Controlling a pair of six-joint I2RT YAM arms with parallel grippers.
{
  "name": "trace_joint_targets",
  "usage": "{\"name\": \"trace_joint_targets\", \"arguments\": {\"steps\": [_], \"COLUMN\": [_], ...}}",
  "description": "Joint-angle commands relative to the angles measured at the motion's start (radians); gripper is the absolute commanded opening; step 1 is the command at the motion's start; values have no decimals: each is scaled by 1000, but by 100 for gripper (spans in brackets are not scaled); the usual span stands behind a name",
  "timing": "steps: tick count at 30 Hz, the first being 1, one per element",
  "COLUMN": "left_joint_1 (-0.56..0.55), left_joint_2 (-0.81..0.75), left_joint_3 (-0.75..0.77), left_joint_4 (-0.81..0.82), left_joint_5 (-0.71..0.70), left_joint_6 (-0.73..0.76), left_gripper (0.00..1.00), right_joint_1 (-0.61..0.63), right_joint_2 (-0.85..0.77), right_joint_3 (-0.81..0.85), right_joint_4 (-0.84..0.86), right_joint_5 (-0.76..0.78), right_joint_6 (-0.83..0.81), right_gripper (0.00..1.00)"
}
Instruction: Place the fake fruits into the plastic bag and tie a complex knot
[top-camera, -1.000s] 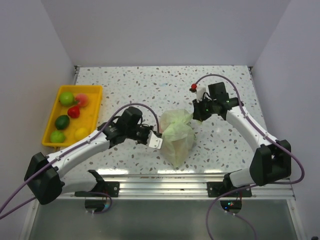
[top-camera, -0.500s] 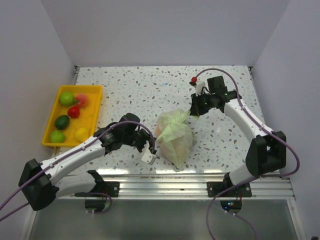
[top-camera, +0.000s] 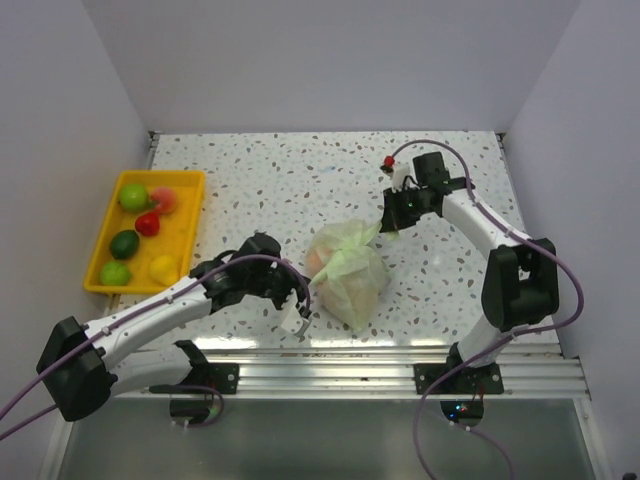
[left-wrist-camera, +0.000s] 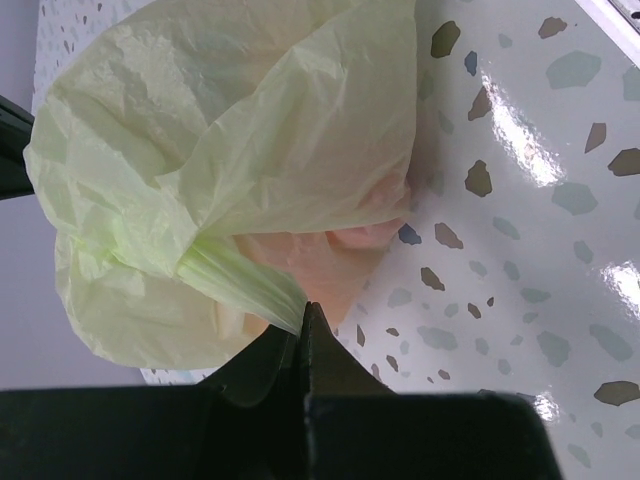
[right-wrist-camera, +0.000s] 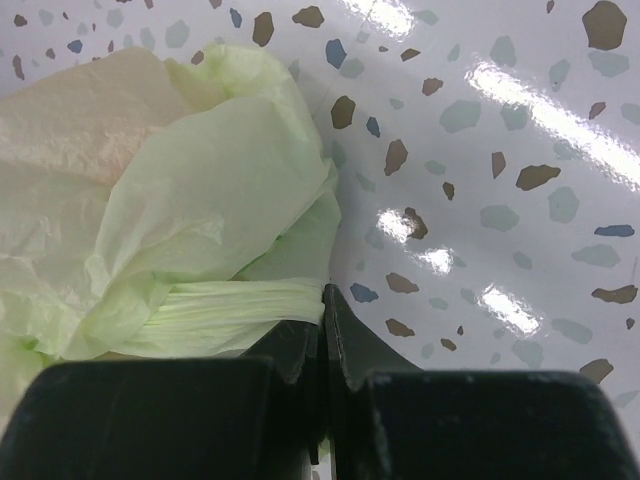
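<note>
Pincers shut, both of them! The left pincer (top-camera: 303, 308) was clamped on a twisted strand (left-wrist-camera: 240, 278) of the plastic bag (top-camera: 348, 275), jaws pressed together with pale green film caught at the tips, just off the bag's near-left side. Over on the far right, the right pincer (top-camera: 392, 224) was closed tight on the other strand (right-wrist-camera: 235, 305), which was pleated and drawn taut to its fingertips.

The bag sat on the speckled bench (top-camera: 260, 175) near the middle, between the two arms. It was a rounded, crumpled bundle, with the strands running off its top in opposite directions, one to the near left and one to the far right. Through the thin film a peach-orange shape (top-camera: 318, 260) showed on the bag's left side, and the left wrist view caught that warm tint just behind the gripped strand. Whether the gather on top was a knot, I could not tell.

Well off to the left, the yellow tray (top-camera: 100, 262) lay by the wall with fake fruits (top-camera: 123, 243) in it. These were a green apple (top-camera: 133, 196) at the far end, a pink one (top-camera: 164, 200) beside it, a small red one (top-camera: 147, 223), two more green ones and a yellow lemon (top-camera: 162, 267) at the near end.
</note>
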Motion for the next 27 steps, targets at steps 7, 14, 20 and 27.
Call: {"name": "trace_joint_targets", "arguments": {"steps": [7, 14, 20, 27], "left_joint_1": [-33, 54, 201, 252], "left_joint_2": [-10, 64, 154, 317], "left_joint_3": [18, 222, 266, 210], "left_joint_4": [-340, -358, -242, -13], "left_joint_5": [106, 34, -39, -90], "left_joint_6": [-75, -21, -29, -168], "left_gripper": [0, 0, 0, 0], "right_joint_1": [-159, -198, -201, -198], "right_joint_2": [33, 79, 102, 248], "right_joint_3": [180, 384, 320, 314], "right_joint_4": [282, 216, 243, 218], "right_joint_5": [388, 342, 270, 164], "right_joint_6": [-47, -46, -93, -133], "right_gripper": [0, 0, 0, 0]}}
